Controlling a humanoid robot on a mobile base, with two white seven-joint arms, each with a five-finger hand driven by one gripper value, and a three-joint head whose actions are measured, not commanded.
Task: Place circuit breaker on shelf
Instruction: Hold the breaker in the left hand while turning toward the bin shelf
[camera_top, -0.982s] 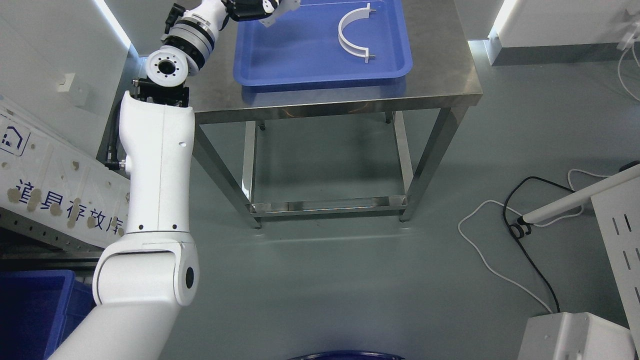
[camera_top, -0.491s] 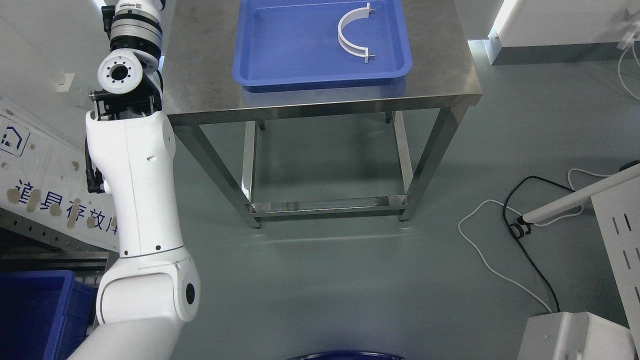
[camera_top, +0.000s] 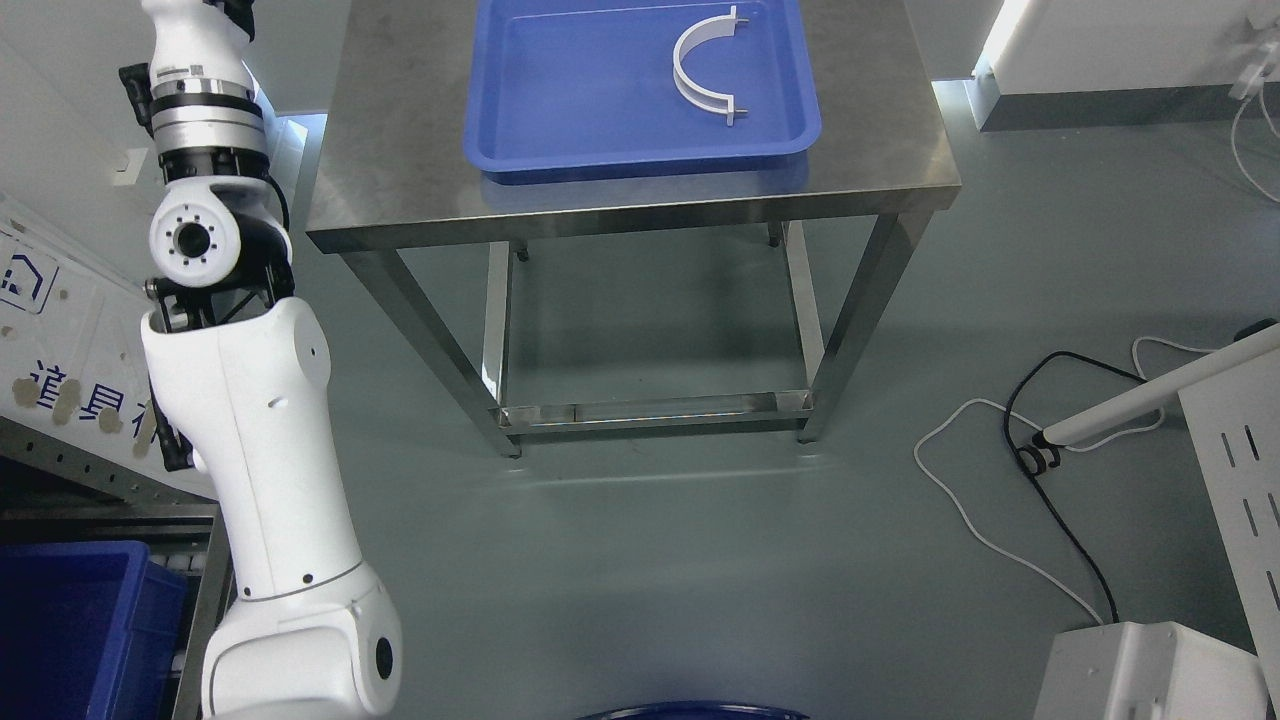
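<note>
step: carrying toward shelf, I judge | my left arm (camera_top: 240, 420) runs up frame's left edge, hand out of view, grip unknowable | circuit breaker unseen | blue tray (camera_top: 560, 150) upper centre | next: find shelf, lower left.

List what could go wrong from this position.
The left arm runs up past the picture's top edge, so its hand and any load are out of sight; a slip would go unseen. The arm's elbow joint sits close to the steel table's corner and could clip it. Cables lie across the floor and could snag the base.
</note>
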